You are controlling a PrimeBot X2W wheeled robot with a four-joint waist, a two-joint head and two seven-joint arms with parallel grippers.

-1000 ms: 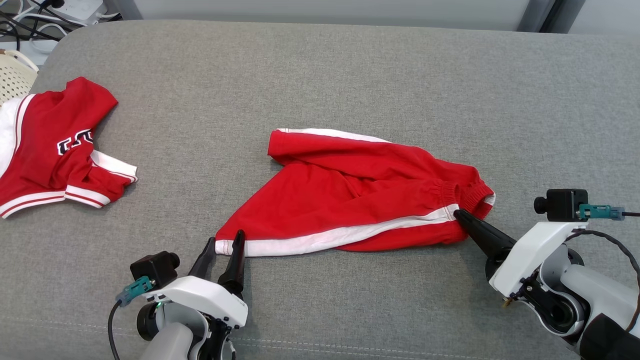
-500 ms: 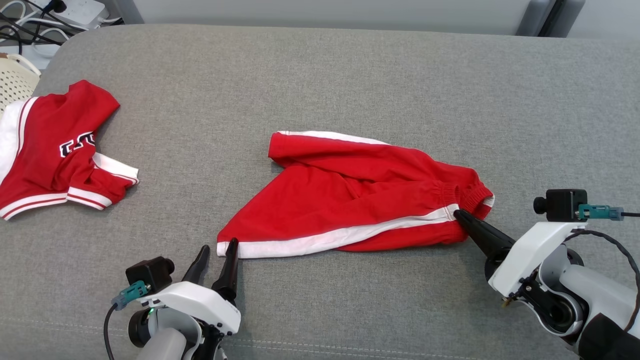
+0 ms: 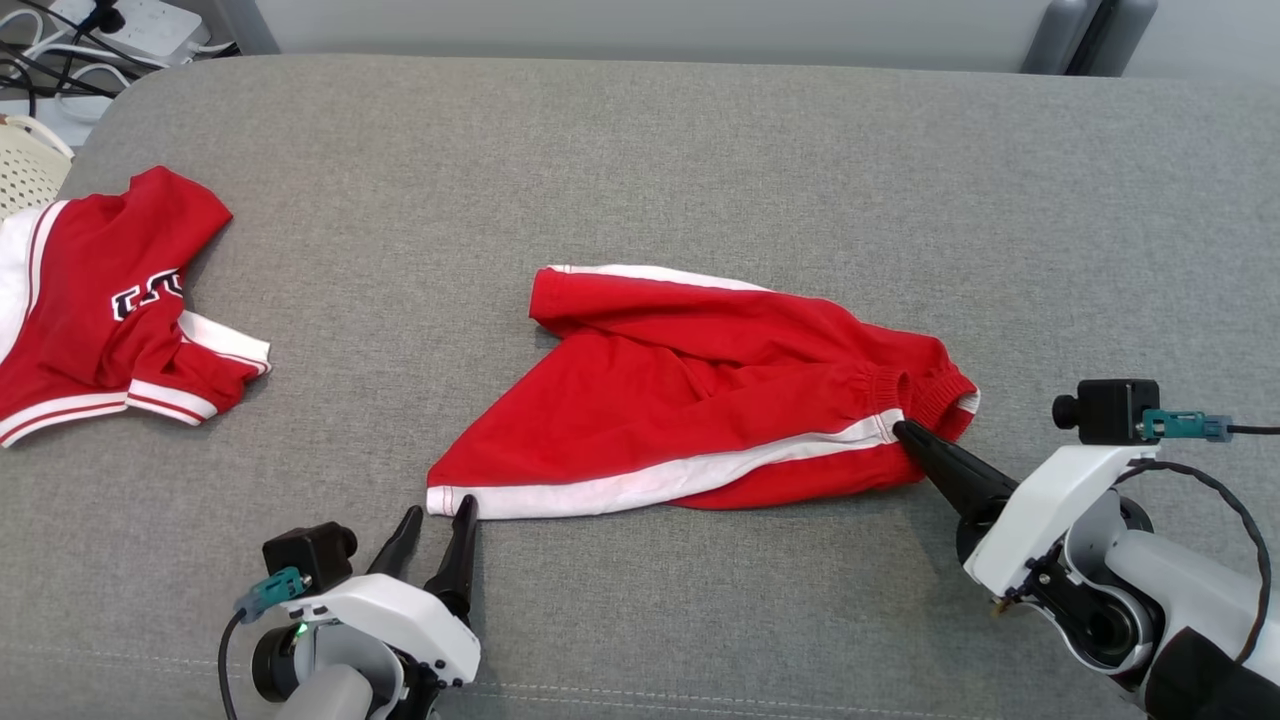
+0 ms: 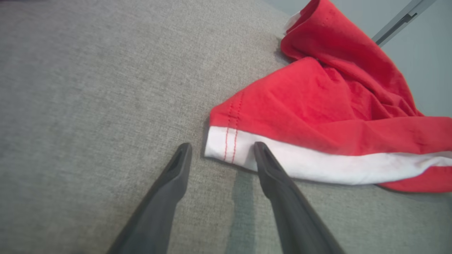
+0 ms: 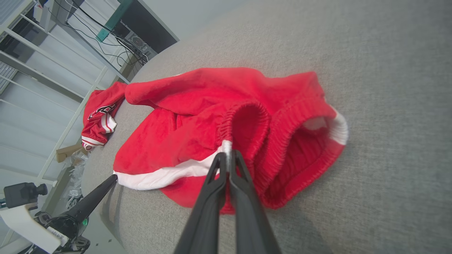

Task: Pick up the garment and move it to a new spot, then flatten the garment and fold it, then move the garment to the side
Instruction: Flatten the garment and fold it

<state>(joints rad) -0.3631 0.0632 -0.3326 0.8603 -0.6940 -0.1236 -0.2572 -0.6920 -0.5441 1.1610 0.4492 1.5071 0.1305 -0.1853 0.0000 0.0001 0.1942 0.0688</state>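
The garment is a pair of red shorts with white side stripes, lying rumpled in the middle of the grey padded surface. My left gripper stands open at the near-left leg hem. In the left wrist view the white hem corner of the garment lies between the tips of my left gripper, and one finger overlaps its edge. My right gripper is shut on the elastic waistband at the white stripe. The right wrist view has my right gripper pinching that band of the garment.
A second red and white jersey lies crumpled at the far left. Beyond it are a pale perforated basket and cables with a power strip off the surface's corner. The padded surface ends in a rounded far edge.
My left gripper has drawn back a little toward the near edge, and its fingers have narrowed slightly. The right gripper keeps its hold. The camera has shifted slightly.
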